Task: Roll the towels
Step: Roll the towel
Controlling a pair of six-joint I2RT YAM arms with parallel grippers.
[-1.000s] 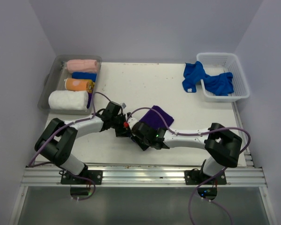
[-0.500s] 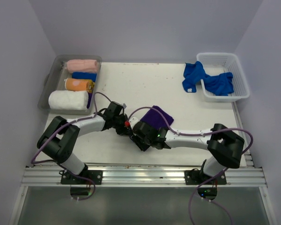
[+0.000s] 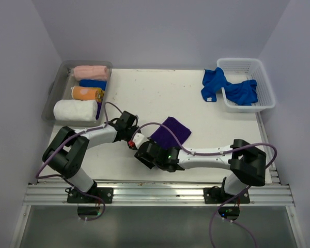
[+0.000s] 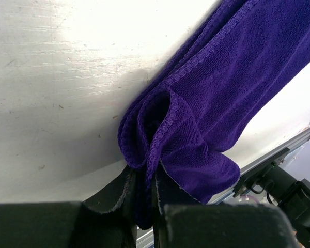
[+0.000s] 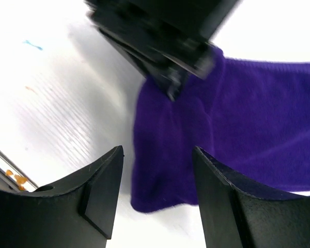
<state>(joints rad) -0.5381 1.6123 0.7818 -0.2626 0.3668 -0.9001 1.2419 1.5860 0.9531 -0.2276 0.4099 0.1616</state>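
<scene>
4 rolls (image 3: 75,110) sit in my far-left bin (image 3: 50,93). My left hand (image 4: 144,178) clenches the purple towel (image 3: 170,132)'s corner, right hand (image 5: 157,155) released; blue towels (image 3: 214,82) far right lie unrolled.

Pale lavender walls (image 3: 160,31) are closing in a white table (image 3: 160,95) on three sides. An aluminium rail (image 3: 160,195) is running along its near edge, with light glaring off the tabletop.
</scene>
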